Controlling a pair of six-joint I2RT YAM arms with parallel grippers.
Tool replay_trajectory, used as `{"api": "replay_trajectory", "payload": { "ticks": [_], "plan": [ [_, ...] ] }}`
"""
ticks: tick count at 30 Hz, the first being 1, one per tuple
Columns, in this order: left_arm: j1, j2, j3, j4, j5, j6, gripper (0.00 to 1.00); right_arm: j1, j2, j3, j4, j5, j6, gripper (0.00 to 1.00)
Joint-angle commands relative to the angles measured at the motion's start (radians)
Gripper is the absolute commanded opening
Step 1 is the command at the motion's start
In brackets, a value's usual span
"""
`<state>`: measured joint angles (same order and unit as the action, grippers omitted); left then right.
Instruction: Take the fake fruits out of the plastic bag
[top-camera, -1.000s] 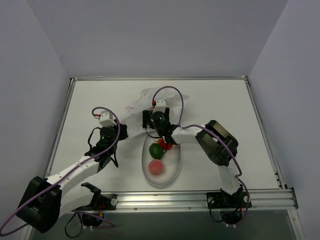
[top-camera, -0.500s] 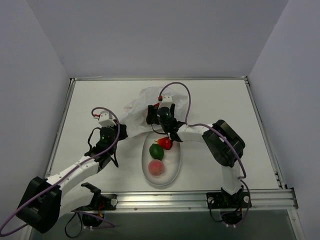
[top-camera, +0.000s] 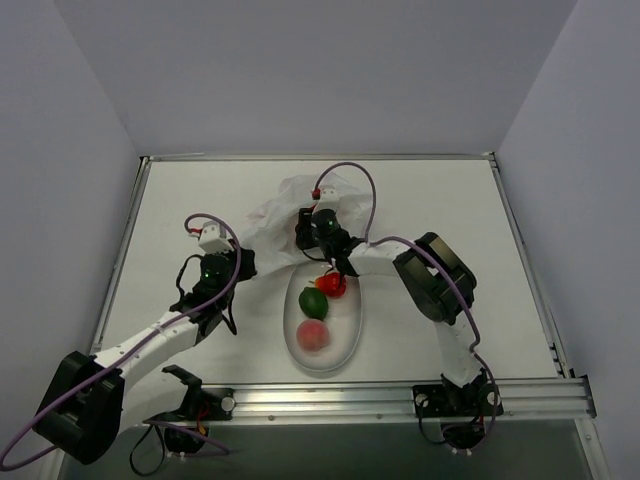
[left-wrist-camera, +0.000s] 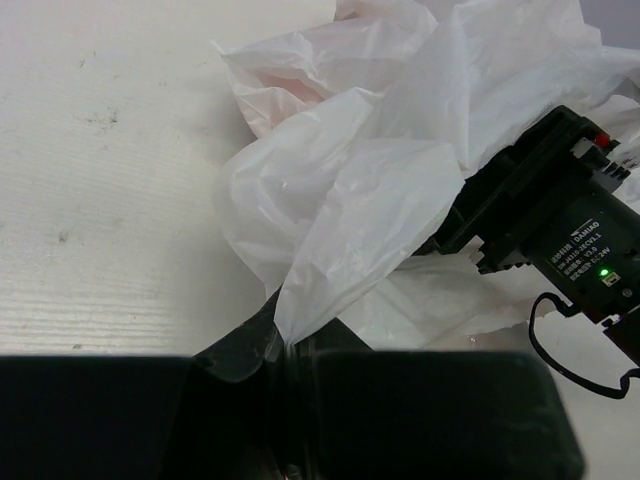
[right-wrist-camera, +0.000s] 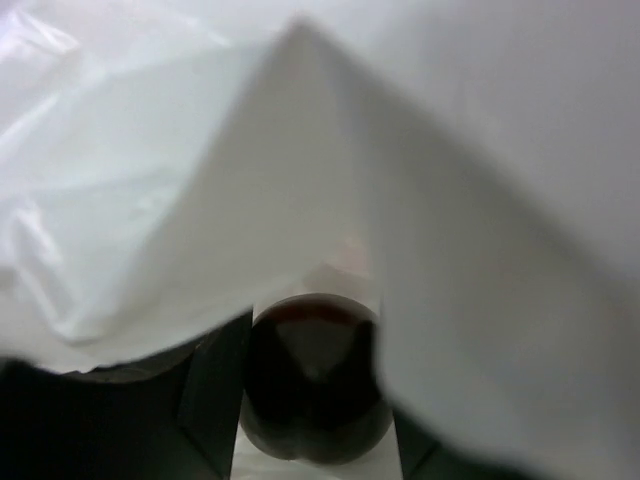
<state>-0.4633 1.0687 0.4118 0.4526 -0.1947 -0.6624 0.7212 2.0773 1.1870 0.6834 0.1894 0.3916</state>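
Note:
The crinkled white plastic bag (top-camera: 272, 215) lies at the table's middle back. My left gripper (top-camera: 243, 262) is shut on its near-left edge, and the pinched film shows in the left wrist view (left-wrist-camera: 285, 345). My right gripper (top-camera: 313, 218) reaches into the bag's mouth, its fingertips hidden under the film. In the right wrist view the right gripper (right-wrist-camera: 315, 410) sits under a fold of bag (right-wrist-camera: 470, 250), with a dark plum (right-wrist-camera: 315, 380) held between the fingers. A green round fruit (top-camera: 312, 301), a pink peach (top-camera: 313, 335) and a red piece (top-camera: 331, 285) lie on the plate.
The smooth white oval plate (top-camera: 346, 345) stands just in front of the bag, between the two arms. The right arm's elbow (top-camera: 432, 283) hangs to the right of the plate. The right wrist body (left-wrist-camera: 560, 225) shows against the bag in the left wrist view.
My right gripper has barely moved at the bag's mouth, and the red piece lies on the plate as before. The left arm has not moved.

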Motion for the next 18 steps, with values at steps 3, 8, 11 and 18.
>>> {"api": "replay_trajectory", "payload": {
  "ticks": [3,8,11,18],
  "plan": [
    [0.008,0.005,0.048,0.037,0.02,-0.013,0.02,0.001,-0.158,-0.047,0.071,-0.019,-0.007,0.31],
    [0.006,0.005,0.048,0.038,0.024,-0.014,0.02,0.001,-0.292,-0.135,0.096,-0.05,0.01,0.28],
    [0.006,0.004,0.048,0.038,0.028,-0.016,0.02,0.006,-0.355,-0.193,0.093,-0.08,0.039,0.28],
    [0.006,-0.015,0.047,0.034,0.029,-0.017,0.02,0.079,-0.583,-0.412,0.039,-0.022,0.056,0.28]
  ]
}}
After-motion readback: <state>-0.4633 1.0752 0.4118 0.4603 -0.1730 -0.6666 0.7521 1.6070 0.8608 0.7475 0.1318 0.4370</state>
